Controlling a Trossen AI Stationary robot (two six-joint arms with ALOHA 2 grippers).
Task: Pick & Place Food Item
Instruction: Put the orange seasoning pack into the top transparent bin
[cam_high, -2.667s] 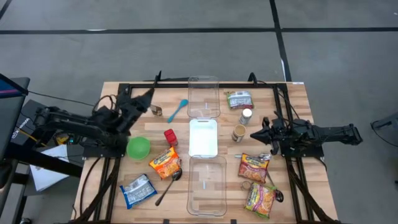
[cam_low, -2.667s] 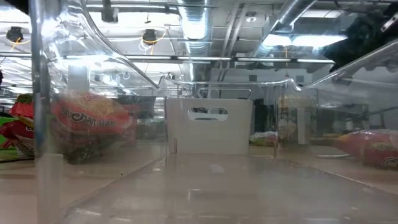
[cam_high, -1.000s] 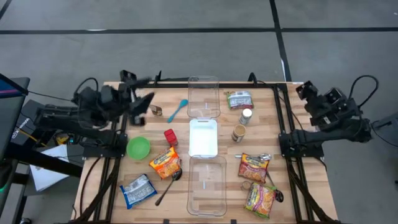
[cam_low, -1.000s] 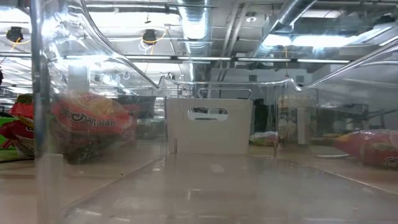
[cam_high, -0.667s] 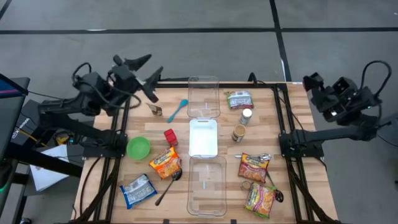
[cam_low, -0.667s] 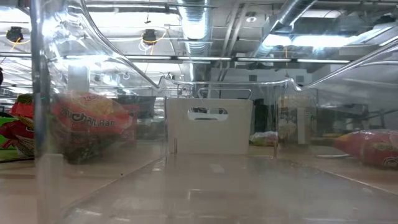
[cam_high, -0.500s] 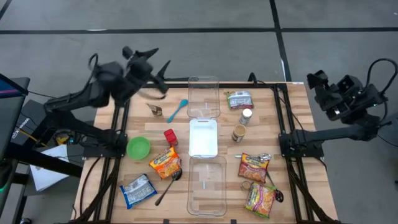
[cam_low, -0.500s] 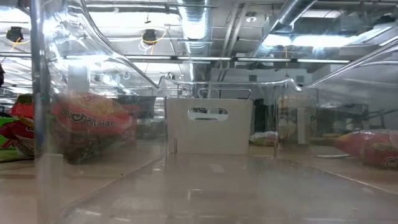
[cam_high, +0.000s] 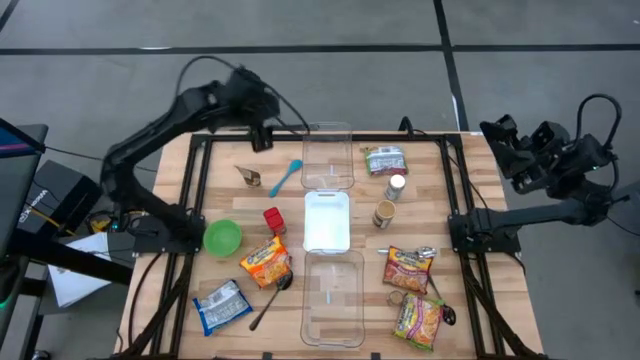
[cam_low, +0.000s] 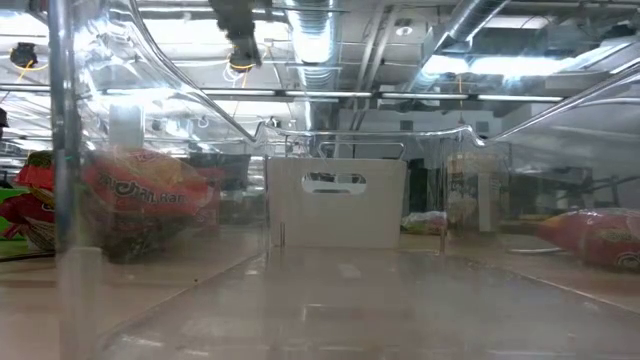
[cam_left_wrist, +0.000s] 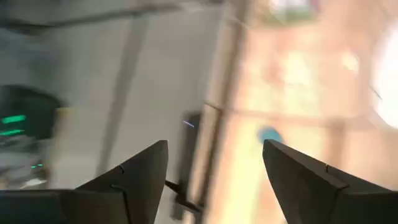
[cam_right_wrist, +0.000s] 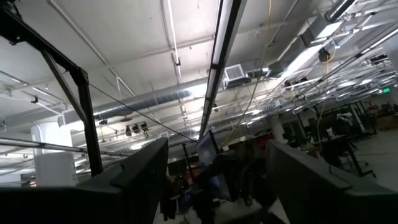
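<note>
left gripper (cam_high: 262, 135): jaws apart, empty, upper left, above table's back edge
right gripper (cam_high: 497, 138): jaws apart, empty, far right, off table
food: orange noodle packet (cam_high: 265, 262), lower centre-left, untouched
advice: descend square, pinch packet mid-body

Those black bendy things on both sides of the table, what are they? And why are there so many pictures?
They are two robot arms. One camera looks down from above, one sits low on the table peering through a clear box, and one rides on each arm's wrist. The left gripper hangs over the table's far left corner, fingers open, holding nothing. The right gripper is lifted off to the side, also empty. On the wooden table lie noodle packets, a green bowl, a blue spoon, small jars, a white tray and clear bins.
</note>
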